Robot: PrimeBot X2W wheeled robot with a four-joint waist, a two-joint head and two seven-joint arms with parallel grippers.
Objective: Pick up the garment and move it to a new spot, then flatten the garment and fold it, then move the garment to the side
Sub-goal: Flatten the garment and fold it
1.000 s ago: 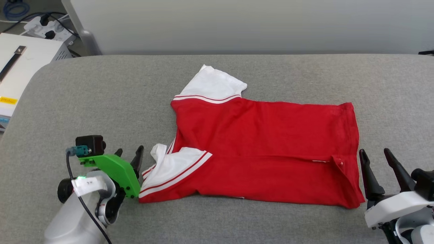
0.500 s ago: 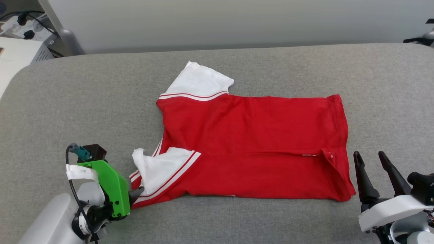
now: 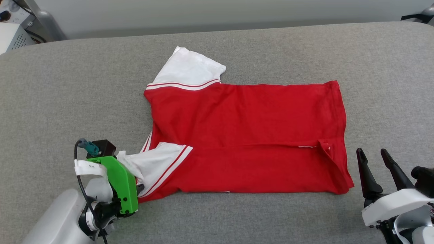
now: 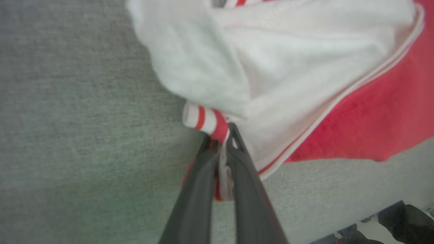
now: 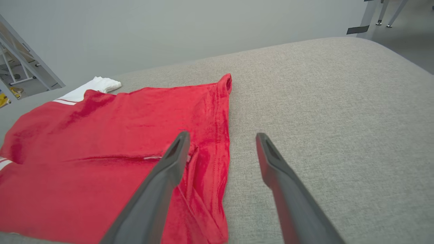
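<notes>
One garment [image 3: 244,135] on one grey padded table [image 3: 67,84]; two grippers, the left gripper [image 4: 222,135] and the right gripper [image 5: 222,135], each with two dark fingers [image 5: 159,189].

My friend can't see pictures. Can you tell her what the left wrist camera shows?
The left gripper is pinched shut on the red-and-white striped cuff of the garment, a red shirt with a white sleeve. The shirt lies on a grey padded surface.

Head overhead; wrists low, close; garment [image 3: 244,135] shared.
</notes>
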